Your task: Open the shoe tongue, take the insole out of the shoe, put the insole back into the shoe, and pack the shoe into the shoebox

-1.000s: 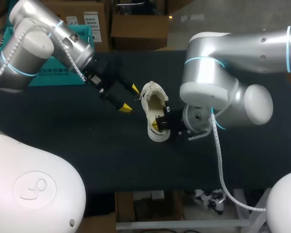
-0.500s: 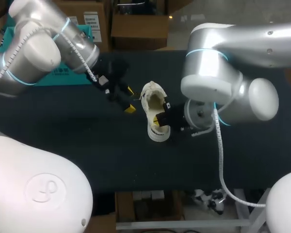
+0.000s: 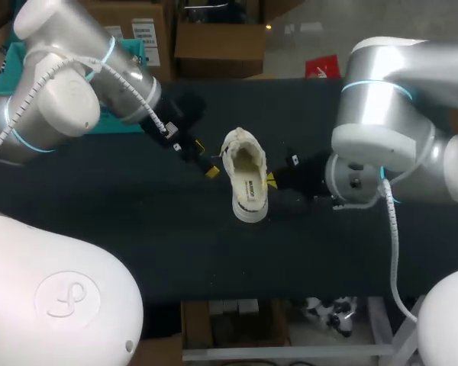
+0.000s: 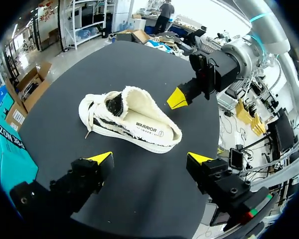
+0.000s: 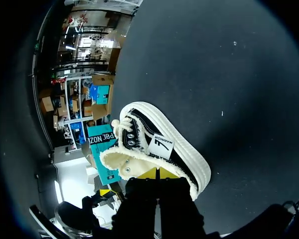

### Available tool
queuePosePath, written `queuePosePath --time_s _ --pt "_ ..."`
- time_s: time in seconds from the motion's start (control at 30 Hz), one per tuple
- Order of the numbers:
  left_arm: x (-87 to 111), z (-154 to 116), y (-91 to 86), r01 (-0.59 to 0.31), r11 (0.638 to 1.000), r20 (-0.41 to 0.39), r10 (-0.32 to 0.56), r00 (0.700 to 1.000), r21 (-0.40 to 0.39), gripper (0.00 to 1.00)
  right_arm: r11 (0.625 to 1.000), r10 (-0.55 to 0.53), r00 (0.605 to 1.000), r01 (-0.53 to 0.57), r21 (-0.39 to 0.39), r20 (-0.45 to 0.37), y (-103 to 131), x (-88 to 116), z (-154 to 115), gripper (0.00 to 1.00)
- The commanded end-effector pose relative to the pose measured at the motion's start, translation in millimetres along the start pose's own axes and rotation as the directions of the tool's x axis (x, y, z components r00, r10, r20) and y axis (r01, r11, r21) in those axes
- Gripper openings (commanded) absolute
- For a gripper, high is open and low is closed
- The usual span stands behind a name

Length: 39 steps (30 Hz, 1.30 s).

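Note:
A white low-top shoe (image 3: 244, 179) lies in the middle of the black table, toe toward the back, tongue pulled open. Its insole (image 3: 249, 187) lies flat inside, printed side up. My left gripper (image 3: 206, 158) is open just left of the shoe's toe half. In the left wrist view the shoe (image 4: 129, 122) lies ahead of the left gripper (image 4: 149, 158), between the lines of its spread fingers. My right gripper (image 3: 271, 181) is shut on nothing, just right of the shoe. In the right wrist view its tips (image 5: 158, 173) sit at the fleecy collar of the shoe (image 5: 162, 149).
A teal shoebox (image 3: 91, 122) stands at the table's back left, mostly hidden behind my left arm; it also shows in the left wrist view (image 4: 10, 154). Bare black table surface (image 3: 214, 252) lies in front of the shoe.
My right gripper has drawn back out of the shoe's opening to the right, leaving the insole in view. My left gripper has turned in place at the shoe's left side.

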<state>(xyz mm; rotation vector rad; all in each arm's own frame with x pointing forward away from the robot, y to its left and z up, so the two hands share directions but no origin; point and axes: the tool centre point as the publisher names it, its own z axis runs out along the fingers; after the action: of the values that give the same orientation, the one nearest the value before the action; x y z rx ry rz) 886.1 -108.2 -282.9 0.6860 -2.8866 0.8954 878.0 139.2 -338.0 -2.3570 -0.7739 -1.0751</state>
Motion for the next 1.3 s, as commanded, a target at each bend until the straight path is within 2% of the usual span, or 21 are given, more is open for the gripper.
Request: queuePosePath --time_s 0.03,0.1,0.13,0.17,0.23,0.3,0.37,0.4,0.43,0.77,0.83,0.9,0.93,1.0,1.03,1.07,1.1,1.13,1.17,1.2,1.3 --pt "2.6 4.1 -0.1 0.002 1.0 0.017 -0.002 1.0 0.003 1.0 0.908 -0.01 1.0 0.009 0.42 0.0 14.6 10.2 -31.5 0.0" --pt "2.6 4.1 -0.1 0.002 1.0 0.017 -0.002 1.0 0.003 1.0 0.866 -0.028 0.999 0.04 0.499 -0.031 17.2 13.9 -36.5 0.0" --pt "2.6 4.1 -0.1 0.002 1.0 0.017 -0.002 1.0 0.003 1.0 0.873 -0.018 1.0 0.028 0.487 -0.026 19.7 15.2 -38.2 0.0" --pt "2.6 4.1 -0.1 0.002 1.0 0.017 -0.002 1.0 0.003 1.0 0.852 -0.018 0.999 0.036 0.522 -0.04 22.4 16.4 -39.5 0.0" --pt "2.6 4.1 -0.1 0.002 1.0 0.017 -0.002 1.0 0.003 1.0 0.847 -0.011 0.999 0.028 0.531 -0.035 26.2 19.0 -41.4 0.06" --pt "1.5 5.2 -1.4 0.03 0.999 0.033 -0.03 0.999 -0.018 1.0 0.803 -0.003 1.0 0.017 0.596 -0.025 29.8 24.0 -42.0 0.13" --pt "1.2 6.1 -2.4 0.081 0.996 0.05 -0.079 0.996 -0.045 1.0 0.712 0.015 1.0 -0.007 0.702 -0.005 36.8 29.1 -44.7 0.43" --pt "-0.9 4.8 -4.0 0.131 0.99 0.096 -0.126 0.987 -0.055 1.0 0.692 0.047 0.999 -0.036 0.721 0.005 41.9 31.2 -46.7 1.0" --pt "-2.1 3.4 -4.9 0.176 0.982 0.141 -0.166 0.976 -0.066 1.0 0.692 0.047 0.999 -0.036 0.721 0.005 41.9 31.2 -46.7 1.0" --pt "-2.1 3.4 -4.9 0.176 0.982 0.141 -0.166 0.976 -0.066 1.0 0.692 0.047 0.999 -0.036 0.721 0.005 41.9 31.2 -46.7 1.0" --pt "-1.7 12.5 -6.6 0.223 0.971 0.14 -0.209 0.968 -0.09 1.0 0.692 0.047 0.999 -0.036 0.721 0.005 41.9 31.2 -46.7 1.0" --pt "-0.8 18.4 -7.6 0.272 0.959 0.149 -0.258 0.955 -0.085 1.0 0.639 0.063 0.998 -0.033 0.769 -0.01 55.8 28.5 -48.6 1.0" --pt "0.1 21.3 -7.1 0.287 0.953 0.15 -0.271 0.951 -0.093 1.0 0.581 0.05 0.999 -0.024 0.814 -0.006 62.2 28.1 -50.9 1.0" --pt "1.3 23.8 -6.7 0.337 0.938 0.159 -0.321 0.934 -0.082 1.0 0.564 0.064 0.998 -0.05 0.824 0.017 73.2 28.2 -55.6 1.0" --pt "2.0 25.4 -6.4 0.352 0.933 0.16 -0.336 0.928 -0.081 1.0 0.513 0.047 0.999 -0.031 0.858 0.009 77.6 28.6 -58.5 1.0" --pt "2.6 25.9 -6.1 0.371 0.926 0.158 -0.357 0.921 -0.07 1.0 0.535 0.064 0.998 -0.054 0.843 0.024 81.1 28.9 -61.1 1.0" --pt "2.9 26.1 -5.6 0.387 0.92 0.163 -0.373 0.913 -0.065 1.0 0.5 0.047 0.998 -0.052 0.865 0.033 85.4 29.9 -63.4 1.0" --pt "2.7 27.2 -4.7 0.407 0.911 0.164 -0.392 0.905 -0.067 1.0 0.444 0.026 0.999 -0.043 0.895 0.035 87.6 31.0 -65.9 1.0" --pt "2.1 29.1 -4.8 0.443 0.894 0.178 -0.427 0.886 -0.062 1.0 0.422 0.025 0.998 -0.06 0.905 0.055 89.5 32.4 -67.0 1.0" --pt "1.0 30.2 -5.3 0.468 0.881 0.223 -0.443 0.868 -0.068 1.0 0.382 0.024 0.998 -0.06 0.922 0.055 92.0 33.5 -69.1 1.0" --pt "1.0 30.2 -5.3 0.468 0.881 0.223 -0.443 0.868 -0.068 1.0 0.382 0.024 0.998 -0.06 0.922 0.055 92.0 33.5 -69.1 1.0"
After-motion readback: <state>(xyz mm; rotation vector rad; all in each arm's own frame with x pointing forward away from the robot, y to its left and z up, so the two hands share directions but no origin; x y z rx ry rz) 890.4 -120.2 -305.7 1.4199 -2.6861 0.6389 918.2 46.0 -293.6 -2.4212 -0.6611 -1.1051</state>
